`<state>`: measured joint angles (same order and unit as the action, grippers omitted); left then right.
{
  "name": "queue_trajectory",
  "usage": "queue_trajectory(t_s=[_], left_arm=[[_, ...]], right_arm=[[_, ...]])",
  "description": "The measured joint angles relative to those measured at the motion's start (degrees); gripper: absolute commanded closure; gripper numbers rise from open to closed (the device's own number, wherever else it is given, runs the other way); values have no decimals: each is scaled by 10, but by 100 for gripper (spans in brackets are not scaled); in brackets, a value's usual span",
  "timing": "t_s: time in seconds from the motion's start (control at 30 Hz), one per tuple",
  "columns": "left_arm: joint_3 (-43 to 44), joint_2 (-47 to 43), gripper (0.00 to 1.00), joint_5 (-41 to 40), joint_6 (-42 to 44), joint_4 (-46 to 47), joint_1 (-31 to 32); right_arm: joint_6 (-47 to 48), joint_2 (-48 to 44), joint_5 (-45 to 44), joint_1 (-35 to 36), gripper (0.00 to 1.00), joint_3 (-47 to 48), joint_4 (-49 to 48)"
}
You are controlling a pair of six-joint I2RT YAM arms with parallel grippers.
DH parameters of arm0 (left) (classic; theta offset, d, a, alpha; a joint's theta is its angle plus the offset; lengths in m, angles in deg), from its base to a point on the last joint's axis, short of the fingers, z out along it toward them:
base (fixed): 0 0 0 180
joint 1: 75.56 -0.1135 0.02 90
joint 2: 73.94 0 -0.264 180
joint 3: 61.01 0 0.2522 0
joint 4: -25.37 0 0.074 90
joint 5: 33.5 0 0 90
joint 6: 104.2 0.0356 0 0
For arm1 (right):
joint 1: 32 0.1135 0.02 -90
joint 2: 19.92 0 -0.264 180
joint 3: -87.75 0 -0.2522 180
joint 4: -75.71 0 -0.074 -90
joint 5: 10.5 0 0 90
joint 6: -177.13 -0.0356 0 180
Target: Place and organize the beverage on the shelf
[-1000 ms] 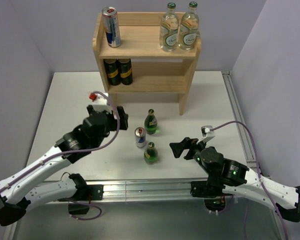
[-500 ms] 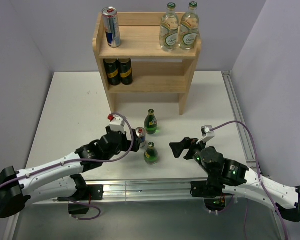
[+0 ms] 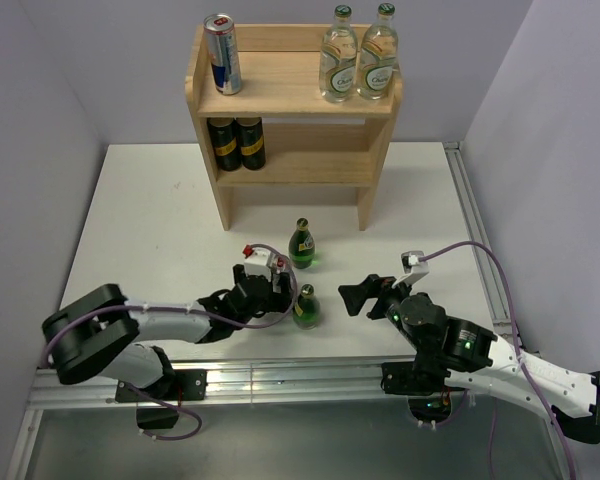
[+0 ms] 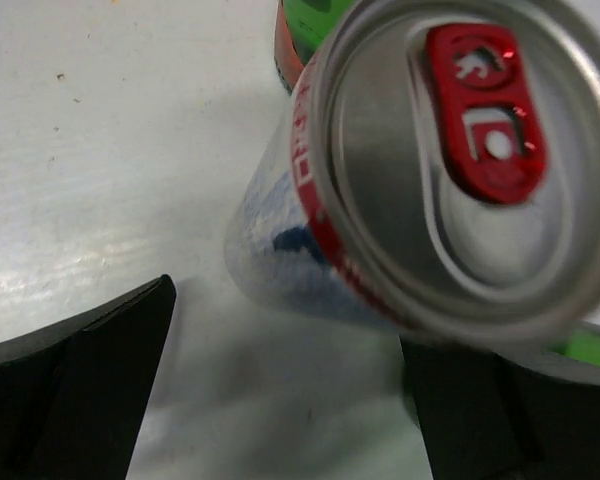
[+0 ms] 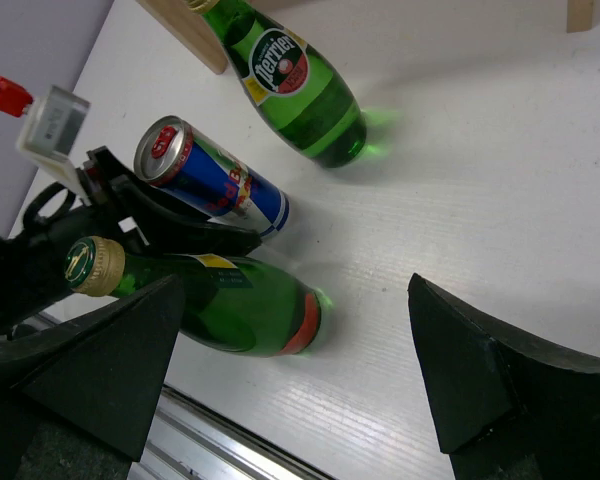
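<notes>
The wooden shelf [image 3: 290,95] stands at the back. Its top holds one silver-and-blue can [image 3: 222,54] and two clear glass bottles [image 3: 358,55]. On the table stand a second silver-and-blue can [image 3: 281,267] and two green bottles, one behind it [image 3: 300,244] and one in front of it [image 3: 302,306]. My left gripper [image 3: 277,284] is open with a finger on each side of this can [image 4: 400,200]; the left finger [image 4: 80,385] stands clear of it. My right gripper [image 3: 364,295] is open and empty, to the right of the front green bottle [image 5: 230,305].
Two dark containers with yellow labels [image 3: 236,143] stand on the shelf's lower tier at the left. The metal rail [image 3: 280,378] runs along the near table edge. The right wrist view also shows the can [image 5: 215,180] and the rear green bottle [image 5: 300,85].
My left arm has swung right and down toward the near table edge, bringing its open gripper around the can on the table. The right arm has not moved.
</notes>
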<state>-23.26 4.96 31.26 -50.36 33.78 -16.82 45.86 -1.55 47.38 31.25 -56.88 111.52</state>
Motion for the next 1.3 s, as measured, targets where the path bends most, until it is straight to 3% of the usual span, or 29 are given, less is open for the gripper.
queue_trajectory(t_s=[0.17, 0.4, 0.53, 0.63, 0.67, 0.77, 0.93, 1.03, 1.2, 1.3], left_arm=[[25, 101, 3, -25, 22, 81, 0], [51, 140, 5, -62, 29, 149, 2], [53, 141, 16, -86, 40, 162, 5], [61, 150, 47, -102, 46, 169, 8], [65, 155, 76, -105, 51, 173, 9], [79, 169, 100, -117, 60, 173, 9], [101, 162, 100, -123, 57, 119, 10], [142, 129, 100, -134, 50, -13, 13], [291, 40, 100, -157, 55, -257, 14], [390, -1, 100, -170, 80, -324, 14]], right_arm=[[0, 2, 0, 0, 0, 0, 0], [0, 2, 0, 0, 0, 0, -1], [0, 7, 0, 0, 0, 0, -2], [0, 10, 0, 0, 0, 0, -2], [0, 10, 0, 0, 0, 0, -2], [0, 10, 0, 0, 0, 0, -2], [0, 9, 0, 0, 0, 0, -2], [0, 6, 0, 0, 0, 0, -2], [0, -3, 0, 0, 0, 0, -2], [0, -4, 0, 0, 0, 0, -2]])
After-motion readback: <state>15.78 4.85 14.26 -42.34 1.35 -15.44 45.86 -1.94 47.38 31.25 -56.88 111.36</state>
